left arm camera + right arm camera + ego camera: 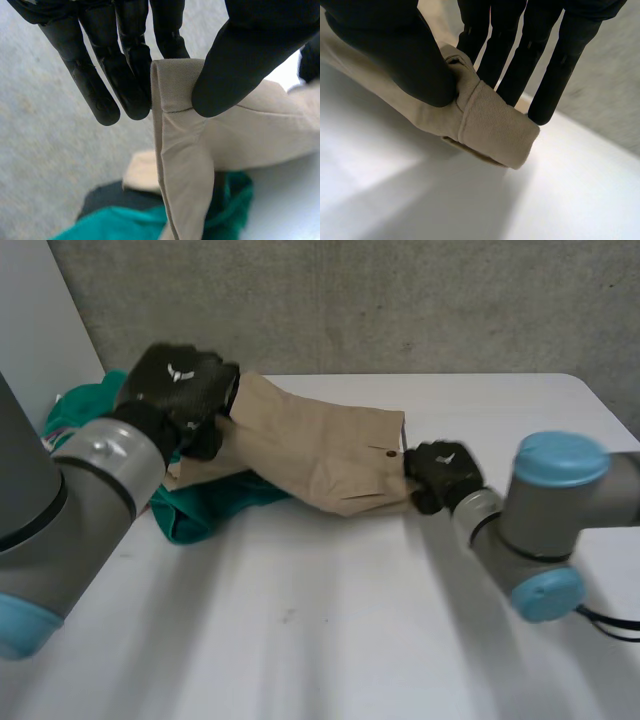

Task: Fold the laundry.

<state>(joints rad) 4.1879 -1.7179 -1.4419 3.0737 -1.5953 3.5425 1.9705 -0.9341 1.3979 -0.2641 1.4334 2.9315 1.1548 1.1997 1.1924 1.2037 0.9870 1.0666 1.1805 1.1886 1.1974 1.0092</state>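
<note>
A beige pair of shorts [320, 445] lies across the middle of the white table [330, 620]. My left hand [183, 390] is raised at its left end and pinches a hemmed edge of the beige cloth [172, 92] between thumb and fingers, so the cloth hangs down from the grip. My right hand [443, 472] is low at the waistband end, near a dark button [391, 452]. There its thumb and fingers [495, 55] squeeze a bunched corner of the waistband [490, 125] just above the table.
A teal green garment [205, 505] lies under and left of the shorts, reaching toward the table's back left corner. A grey concrete wall [400, 300] stands behind the table. The near half of the table is bare white surface.
</note>
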